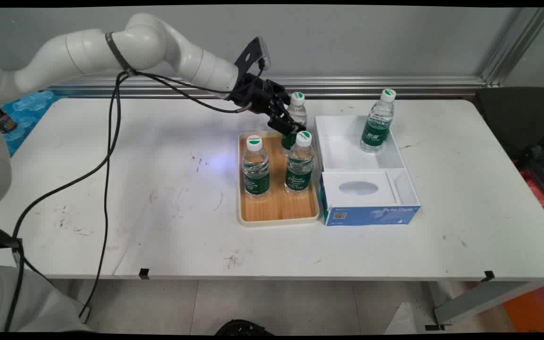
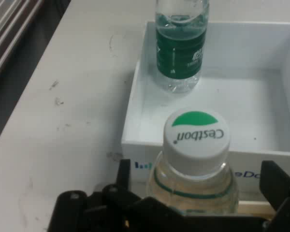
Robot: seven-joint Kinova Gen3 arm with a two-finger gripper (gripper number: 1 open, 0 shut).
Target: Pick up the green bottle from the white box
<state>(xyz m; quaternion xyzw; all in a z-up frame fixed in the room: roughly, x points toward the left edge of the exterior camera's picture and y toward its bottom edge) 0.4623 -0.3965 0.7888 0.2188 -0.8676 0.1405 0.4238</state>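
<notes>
You see the far bottle [image 1: 295, 113] partly hidden behind the gripper [image 1: 287, 126]. In the hand view, the box bottle [image 2: 181, 46] is cut off at the top edge.

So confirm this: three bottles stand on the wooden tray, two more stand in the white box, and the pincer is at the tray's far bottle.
Wrong in one respect: the white box holds one bottle, not two, as the main view shows. Three bottles do stand on the wooden tray, and the pincer is at the far bottle.
</notes>
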